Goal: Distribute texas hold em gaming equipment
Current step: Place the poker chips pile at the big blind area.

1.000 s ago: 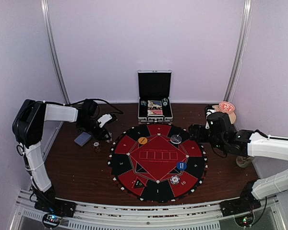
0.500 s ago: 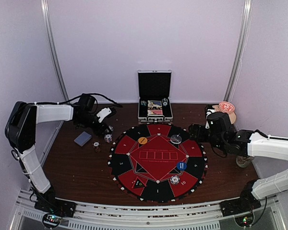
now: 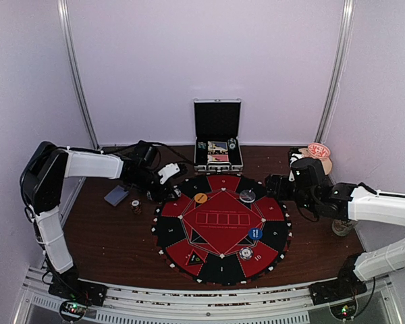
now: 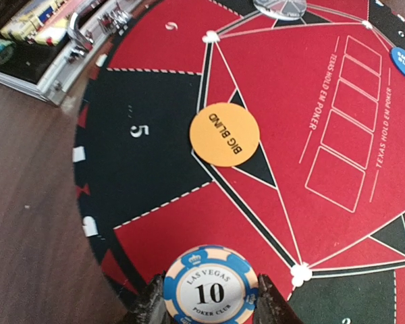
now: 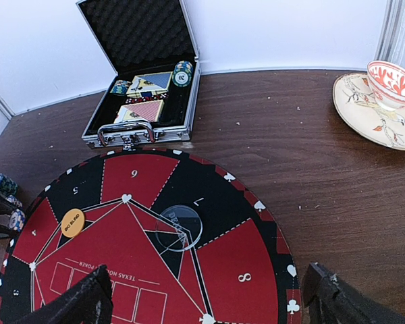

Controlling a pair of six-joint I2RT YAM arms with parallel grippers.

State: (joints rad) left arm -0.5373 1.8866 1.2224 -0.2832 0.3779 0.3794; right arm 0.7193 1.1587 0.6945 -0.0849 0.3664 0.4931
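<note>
We see left end effector (image 4: 211, 312) clenched on a chip (image 4: 210, 289) at the mat's (image 4: 148, 155) edge, right end effector (image 5: 206, 300) released over the mat

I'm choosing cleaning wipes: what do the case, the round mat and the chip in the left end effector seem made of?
Case: likely aluminium, bright silver frame and latches; lid lined with dark foam.
Mat: seemingly thin felt or printed fabric, matte, lying flat.
Chip: plastic or clay composite, with a printed centre label; cannot tell which.
</note>
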